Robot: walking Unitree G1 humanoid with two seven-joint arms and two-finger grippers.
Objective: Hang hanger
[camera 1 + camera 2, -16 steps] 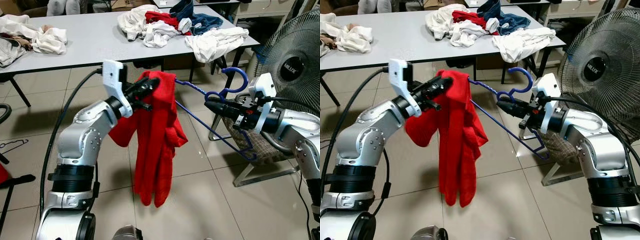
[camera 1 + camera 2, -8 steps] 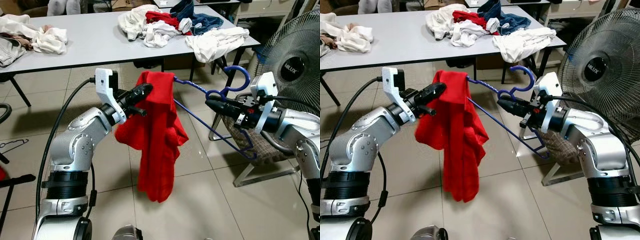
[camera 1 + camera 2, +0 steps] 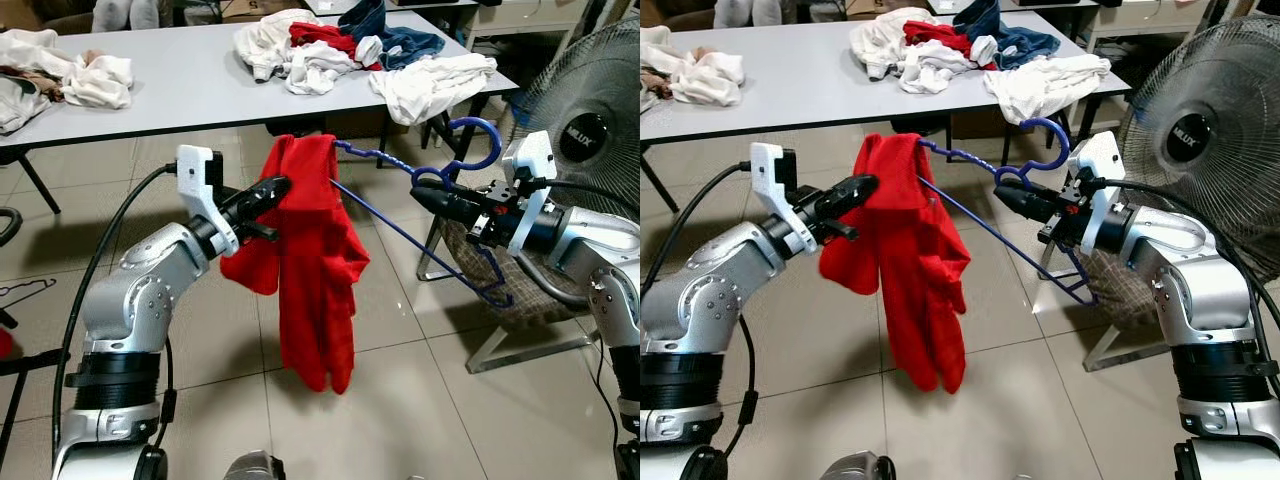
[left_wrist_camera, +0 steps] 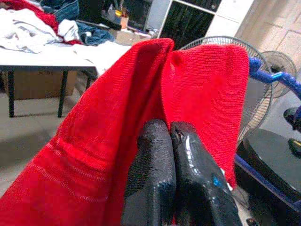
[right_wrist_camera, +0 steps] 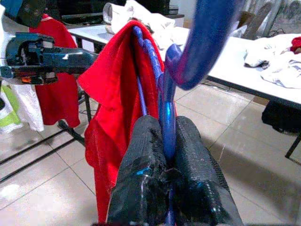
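Observation:
A blue hanger is held in mid-air before me, its hook up at the right. My right gripper is shut on its neck just below the hook. A red garment drapes over the hanger's left end and hangs down over the tiled floor. My left gripper is shut on the garment's upper left fold, seen close in the left wrist view. The hanger's lower bar runs down to the right, clear of the cloth.
A grey table stands behind with piles of clothes: white ones at the left and a mixed heap at the right. A standing fan and a chair are close by my right arm.
My left arm has drawn back to the left, pulling the red garment along the hanger. The right gripper has lifted the hanger slightly. The garment hangs slightly higher.

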